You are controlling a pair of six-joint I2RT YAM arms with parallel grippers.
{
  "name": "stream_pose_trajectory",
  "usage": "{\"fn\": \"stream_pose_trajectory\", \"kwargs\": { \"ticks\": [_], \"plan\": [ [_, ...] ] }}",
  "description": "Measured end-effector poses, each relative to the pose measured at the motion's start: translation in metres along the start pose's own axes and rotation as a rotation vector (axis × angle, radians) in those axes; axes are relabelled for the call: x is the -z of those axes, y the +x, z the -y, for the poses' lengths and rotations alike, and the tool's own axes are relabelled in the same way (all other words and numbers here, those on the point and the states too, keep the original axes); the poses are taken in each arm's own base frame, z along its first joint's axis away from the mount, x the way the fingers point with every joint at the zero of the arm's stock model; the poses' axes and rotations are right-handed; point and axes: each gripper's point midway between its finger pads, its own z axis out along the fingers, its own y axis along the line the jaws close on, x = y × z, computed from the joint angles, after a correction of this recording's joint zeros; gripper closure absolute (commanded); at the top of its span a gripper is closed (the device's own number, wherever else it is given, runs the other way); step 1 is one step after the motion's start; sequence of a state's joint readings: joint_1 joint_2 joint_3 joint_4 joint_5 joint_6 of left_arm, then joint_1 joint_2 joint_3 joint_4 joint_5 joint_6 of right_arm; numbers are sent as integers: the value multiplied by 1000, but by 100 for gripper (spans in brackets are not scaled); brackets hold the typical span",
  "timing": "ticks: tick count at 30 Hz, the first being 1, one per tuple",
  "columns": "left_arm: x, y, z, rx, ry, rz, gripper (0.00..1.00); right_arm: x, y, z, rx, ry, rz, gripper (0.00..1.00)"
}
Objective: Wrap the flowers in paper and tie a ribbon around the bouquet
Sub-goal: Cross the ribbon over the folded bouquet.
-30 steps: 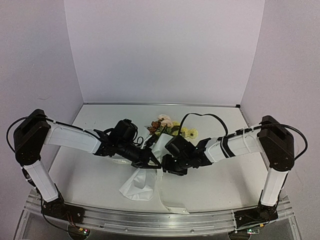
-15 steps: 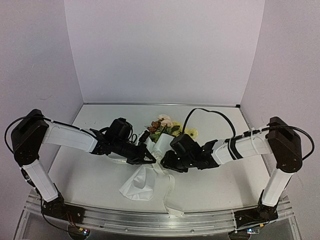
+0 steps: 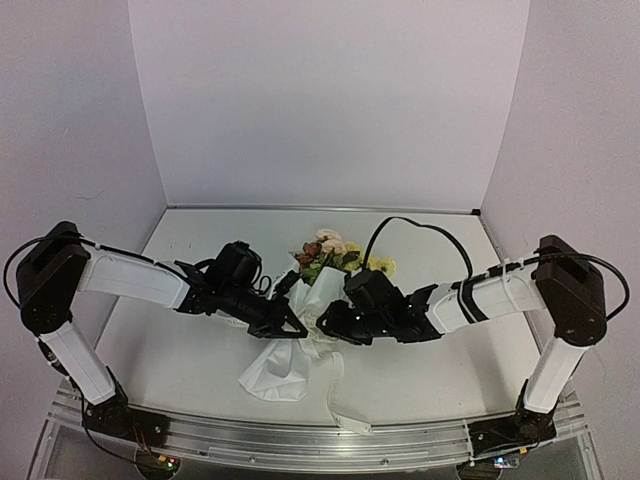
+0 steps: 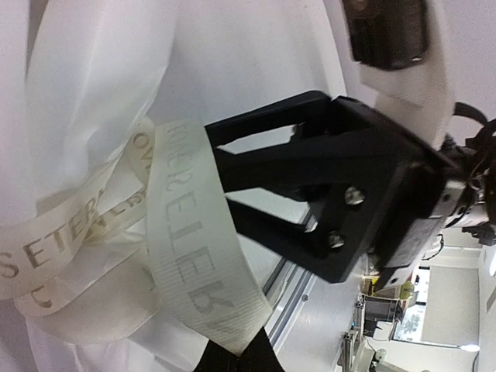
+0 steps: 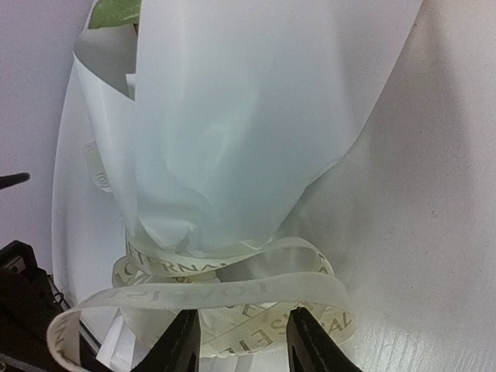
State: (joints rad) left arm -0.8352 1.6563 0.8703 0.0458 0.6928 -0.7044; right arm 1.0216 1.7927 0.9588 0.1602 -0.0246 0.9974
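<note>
The one thing here that holds anything is the paper (image 3: 280, 368), rolled into a cone and lying on the bench (image 3: 450, 370). Inside it are the flowers (image 3: 328, 250): cream, orange-pink and yellow blooms with green leaves (image 3: 322, 268) poke out of its wide far rim. The stems are hidden in the wrap. Together they make the bouquet (image 3: 318, 290), which lies at the middle of the bench with the blooms pointing away from my bases. Below its pinched waist the paper flares again into a crumpled skirt toward the near edge.

The paper is thin, white and faintly see-through, with soft creases. One broad smooth fold fills the upper part of my right wrist view.

The ribbon (image 5: 232, 291) is cream with pale gold lettering. It goes round the cone's waist in several loose, overlapping loops that are not pulled tight. A free tail of it runs over the bench to the near edge.

My left jaws are closed on a strand of the ribbon, just left of the bouquet's waist. My right jaws sit just right of the waist, close to the left ones. They stand apart, with ribbon loops lying between them, and I see them pressing on nothing.
</note>
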Motion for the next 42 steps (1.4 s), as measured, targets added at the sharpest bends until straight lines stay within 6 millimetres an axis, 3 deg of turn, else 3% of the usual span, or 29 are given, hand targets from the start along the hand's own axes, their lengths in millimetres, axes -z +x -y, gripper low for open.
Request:
{"fn": "stream_pose_trajectory", "kwargs": {
  "ticks": [6,11,33,42],
  "plan": [
    [0,11,-20,41,-62,-10,100,-1,3,-1,-1,-4,-12,60],
    [0,8,-22,38,-76,6,100,-10,5,-2,-6,2,-22,60],
    [-8,-1,-27,22,-96,6,100,-19,15,29,-51,97,-25,58],
    [-8,-2,-29,21,-106,14,100,-27,17,35,-49,121,-26,69]
  ]
}}
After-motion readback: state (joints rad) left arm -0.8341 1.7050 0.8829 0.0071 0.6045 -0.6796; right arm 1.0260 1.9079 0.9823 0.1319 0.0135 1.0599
